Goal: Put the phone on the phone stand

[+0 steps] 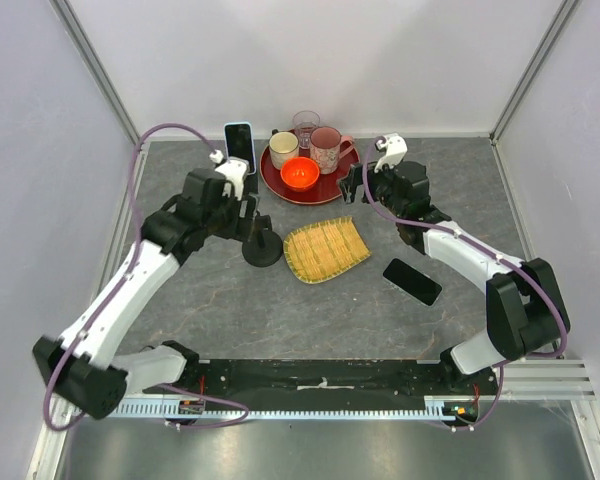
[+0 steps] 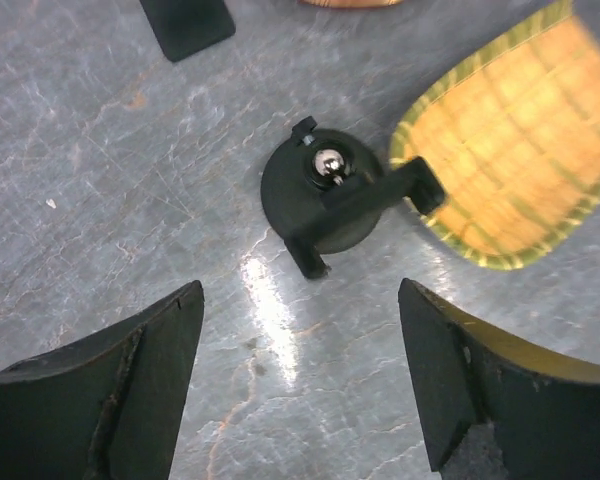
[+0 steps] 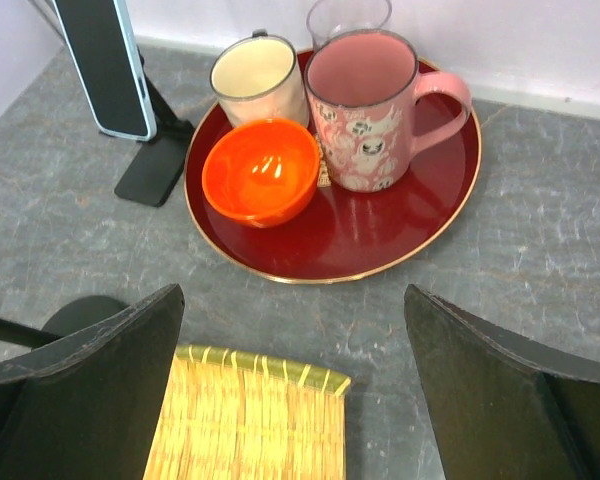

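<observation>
Your black phone point(image 1: 412, 281) lies flat on the table point(image 1: 230, 300), just right of the woven mat point(image 1: 325, 248) and beside the right forearm. Its long axis runs on a diagonal, one short end toward the mat and the other toward the near right; you cannot tell which end is its top. You have two phones in all: the blue-cased phone point(image 1: 239, 145) stands upright at the back, leaning on a second stand point(image 3: 152, 165). That makes two stands too, and the round-based stand point(image 1: 262, 247) is bare, sitting just left of the mat. Your left gripper point(image 2: 300, 300) hovers above that bare stand with its jaws spread wide and nothing between them. Your right gripper point(image 3: 290, 300) is spread just as wide, holding nothing, near the one red tray point(image 3: 380, 225). The tray carries four vessels: a cream cup point(image 3: 255, 75), a clear glass point(image 3: 348, 15), a pink mug point(image 3: 365, 105) and an orange bowl point(image 3: 260, 170).
</observation>
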Available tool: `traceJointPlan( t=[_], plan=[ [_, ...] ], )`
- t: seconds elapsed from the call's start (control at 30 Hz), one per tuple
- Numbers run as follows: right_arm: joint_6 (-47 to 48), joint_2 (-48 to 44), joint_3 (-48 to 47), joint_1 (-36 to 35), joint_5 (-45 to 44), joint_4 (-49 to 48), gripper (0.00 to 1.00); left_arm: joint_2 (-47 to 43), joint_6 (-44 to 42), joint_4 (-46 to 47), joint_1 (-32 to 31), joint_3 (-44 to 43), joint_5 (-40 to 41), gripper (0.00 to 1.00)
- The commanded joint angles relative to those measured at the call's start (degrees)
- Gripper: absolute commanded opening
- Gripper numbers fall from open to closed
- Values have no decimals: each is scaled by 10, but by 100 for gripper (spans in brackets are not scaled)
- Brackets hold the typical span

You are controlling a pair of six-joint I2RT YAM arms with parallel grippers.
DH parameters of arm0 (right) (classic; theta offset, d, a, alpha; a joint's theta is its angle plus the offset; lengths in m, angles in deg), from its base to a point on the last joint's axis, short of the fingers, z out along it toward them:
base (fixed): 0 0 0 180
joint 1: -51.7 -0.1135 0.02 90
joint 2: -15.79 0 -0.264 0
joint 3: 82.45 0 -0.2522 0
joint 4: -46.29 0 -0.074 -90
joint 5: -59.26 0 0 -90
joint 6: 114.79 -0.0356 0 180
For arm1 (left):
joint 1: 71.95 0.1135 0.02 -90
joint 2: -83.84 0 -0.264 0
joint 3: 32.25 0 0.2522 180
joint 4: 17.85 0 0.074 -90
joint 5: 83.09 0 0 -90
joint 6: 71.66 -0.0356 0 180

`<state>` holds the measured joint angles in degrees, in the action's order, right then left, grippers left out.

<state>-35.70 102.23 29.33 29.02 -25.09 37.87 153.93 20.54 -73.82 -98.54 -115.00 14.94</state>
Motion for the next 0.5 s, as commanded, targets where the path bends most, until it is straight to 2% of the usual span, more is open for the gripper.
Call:
traceJointPlan(
  t=[0.0, 0.03, 0.07, 0.1, 0.2, 0.23, 0.33, 0.37, 0.43, 0.47],
  plan=[
    [27, -4, -59, -18, -15, 110, 98, -136, 64, 42, 1, 19, -47, 87],
    [39, -2, -82, -24, -25, 144, 98, -160, 74, 54, 1, 28, -48, 87],
    [48, 7, -95, -39, -39, 217, 98, -181, 84, 70, 1, 39, -52, 88],
    [59, 12, -128, -48, -95, 265, 98, -226, 105, 112, 1, 61, -57, 88],
    [40, 39, -172, -71, -174, 434, 98, -266, 149, 186, 1, 103, -78, 93],
    [35, 40, -169, -78, -194, 467, 98, -263, 154, 228, 1, 105, -113, 93],
    [33, 17, -142, -98, -223, 565, 98, -216, 161, 261, 1, 82, -162, 93],
    [34, 7, -144, -99, -246, 618, 98, -203, 160, 267, 1, 63, -171, 92],
    [49, -15, -153, -98, -319, 657, 98, -167, 155, 285, 1, 52, -190, 91],
    [62, -17, -158, -98, -325, 689, 98, -158, 149, 289, 1, 45, -195, 91]
  ],
)
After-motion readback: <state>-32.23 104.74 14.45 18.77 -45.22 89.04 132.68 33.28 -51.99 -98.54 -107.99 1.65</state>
